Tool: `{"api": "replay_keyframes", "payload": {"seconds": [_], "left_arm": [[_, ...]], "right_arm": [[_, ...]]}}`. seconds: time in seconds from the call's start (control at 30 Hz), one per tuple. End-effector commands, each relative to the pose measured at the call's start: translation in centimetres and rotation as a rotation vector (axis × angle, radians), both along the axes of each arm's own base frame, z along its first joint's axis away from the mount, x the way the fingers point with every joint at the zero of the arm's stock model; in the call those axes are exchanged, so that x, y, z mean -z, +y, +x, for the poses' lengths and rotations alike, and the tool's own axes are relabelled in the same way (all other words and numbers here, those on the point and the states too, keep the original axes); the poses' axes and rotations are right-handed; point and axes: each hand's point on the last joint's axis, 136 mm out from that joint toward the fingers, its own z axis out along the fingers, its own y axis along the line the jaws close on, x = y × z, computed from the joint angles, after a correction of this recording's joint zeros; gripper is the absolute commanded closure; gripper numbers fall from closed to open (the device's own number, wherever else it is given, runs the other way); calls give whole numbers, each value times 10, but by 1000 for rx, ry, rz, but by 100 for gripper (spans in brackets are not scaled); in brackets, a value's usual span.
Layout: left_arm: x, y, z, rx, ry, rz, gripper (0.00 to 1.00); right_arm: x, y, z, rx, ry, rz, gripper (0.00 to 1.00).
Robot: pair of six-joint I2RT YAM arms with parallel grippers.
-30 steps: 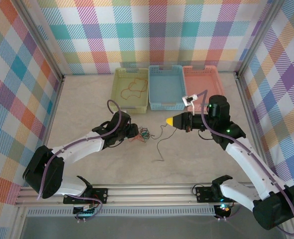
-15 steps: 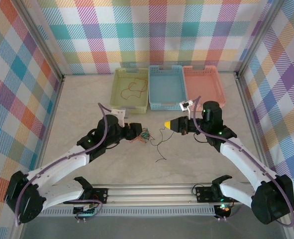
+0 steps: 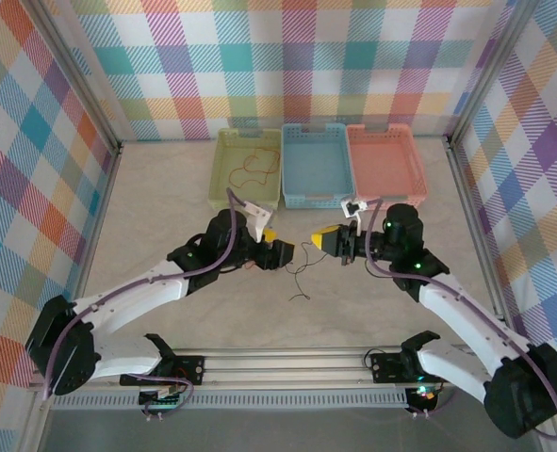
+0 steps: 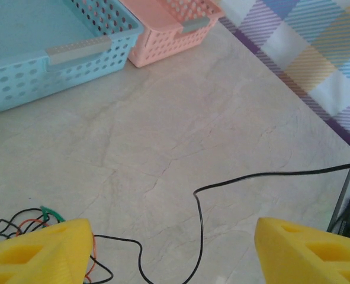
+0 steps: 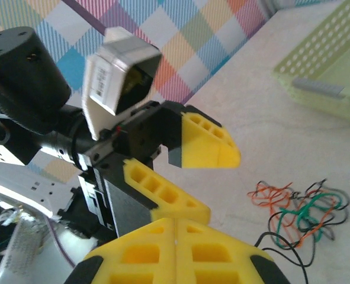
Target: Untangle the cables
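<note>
My left gripper [image 3: 276, 247] hangs with its fingers spread wide in front of the blue basket [image 3: 316, 174], with the knot of orange, green and black cables [image 5: 296, 210] on the table [image 3: 165, 207] beside one finger. My right gripper [image 3: 323, 240], also in front of that basket, has its yellow fingers pressed together, and a loose black cable [image 4: 199, 219] trails from near its tip. One orange cable [image 3: 250, 168] lies in the green basket [image 3: 223, 188] left of the blue one.
</note>
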Motion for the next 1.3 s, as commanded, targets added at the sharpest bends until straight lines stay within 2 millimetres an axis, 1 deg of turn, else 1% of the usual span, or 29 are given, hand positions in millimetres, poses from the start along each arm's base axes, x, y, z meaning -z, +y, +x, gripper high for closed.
{"api": "replay_keyframes", "payload": {"seconds": [0.0,0.03,0.13,0.2,0.3,0.37,0.47,0.53,0.57,0.63,0.7,0.73,0.83,0.9,1.0,1.07,1.1,1.13,1.2,1.27], "left_arm": [[-8,-16,0,67,-62,40,26],[-6,-17,6,53,-71,60,26],[4,-16,24,-1,-75,136,27],[15,-17,34,-34,-52,173,27],[33,-23,39,-47,17,213,28],[42,-22,41,-69,60,233,29],[46,-20,41,-99,99,226,29],[51,-17,39,-122,137,231,29],[53,-16,38,-125,154,231,29],[55,-15,31,-118,186,227,29],[54,-8,30,-146,180,224,29],[53,-5,30,-161,172,218,29],[49,4,30,-197,150,216,29],[48,13,32,-240,131,217,29],[40,24,33,-285,95,201,29],[36,29,31,-300,85,184,29],[34,31,31,-306,80,177,29],[33,32,30,-307,75,171,29],[32,35,29,-320,61,165,29],[32,43,32,-359,51,173,29]], "right_arm": [[-7,-18,11,147,-99,-78,100],[-1,-31,23,252,-92,-135,100],[15,-67,44,482,-101,-243,100],[29,-88,54,608,-85,-297,100],[55,-123,68,799,-53,-420,100],[66,-136,73,873,-29,-436,100],[75,-146,77,923,-61,-469,100],[86,-152,81,959,-48,-496,98],[90,-153,83,964,-40,-507,94],[99,-159,89,993,-19,-549,79],[104,-168,93,1045,4,-584,63],[104,-172,94,1073,15,-589,57],[95,-170,94,1070,-3,-560,49],[85,-162,92,1020,-36,-533,49],[69,-129,89,829,-125,-475,51],[65,-100,83,649,-172,-461,53],[66,-87,81,558,-190,-468,53],[73,-76,78,471,-189,-488,54],[85,-60,74,342,-145,-523,55],[99,-46,71,231,-104,-554,54]]}}
